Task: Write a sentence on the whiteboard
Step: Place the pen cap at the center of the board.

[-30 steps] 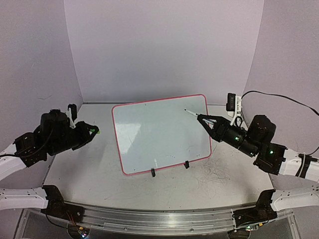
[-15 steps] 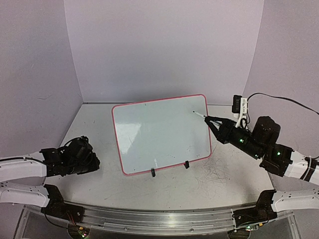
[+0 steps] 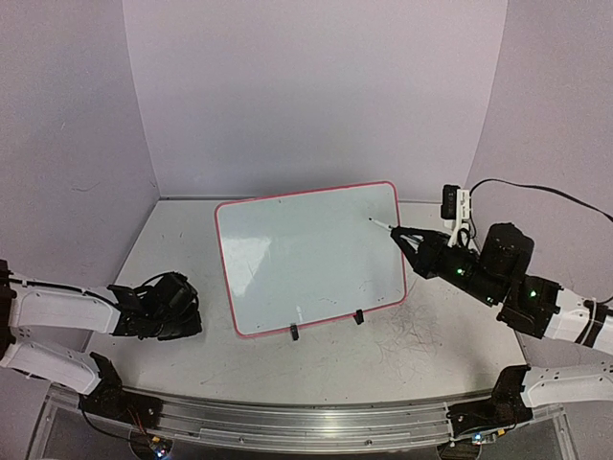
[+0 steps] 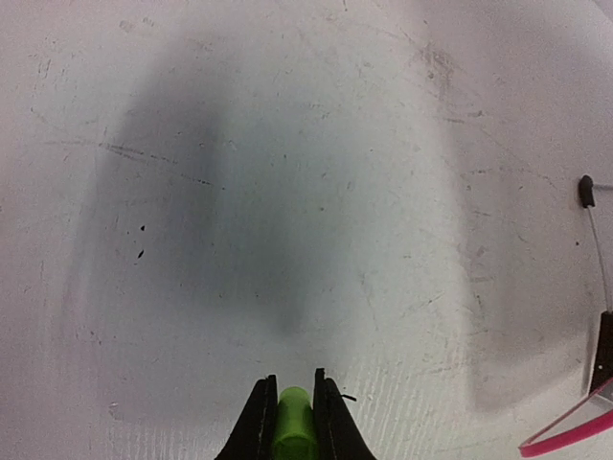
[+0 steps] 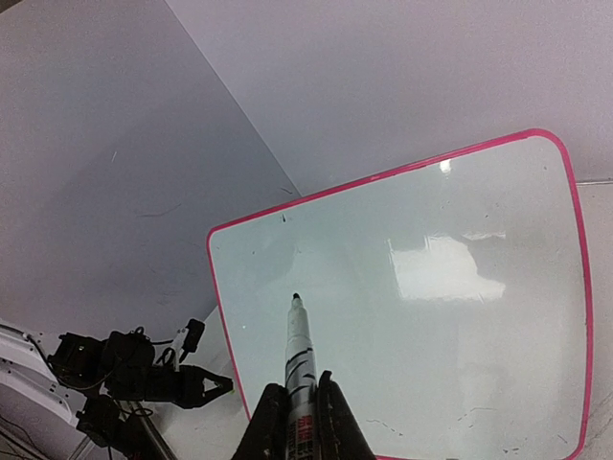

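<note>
- The large rectangular white whiteboard with rounded corners and a thin pink-red rim [image 3: 306, 254] stands in the middle of the table, leaning back on two small black clip feet [image 3: 295, 333] at its near edge.
- Its surface is glossy and catches a pale reflection in the right wrist view. A few faint grey marks sit low on it, near the bottom rim.
- The slim white marker with black bands and a dark tip [image 5: 299, 345] points at the upper right part of the board. The tip lies over the board's surface, but whether it touches cannot be told.
- The right gripper [image 3: 400, 235] is clamped on the marker's barrel, its two black fingers pressed to either side, and reaches in from the board's right edge.
- The left gripper [image 4: 290, 398] is low over the table, well apart from the board on its left side. Its fingers are closed on a small bright green rounded piece [image 4: 294, 426].
- The scuffed white table [image 3: 287, 374] carries grey scribble scratches [image 3: 412, 335] to the right of the board's feet.
- Plain pale lilac walls [image 3: 316, 96] stand behind and to both sides.
</note>
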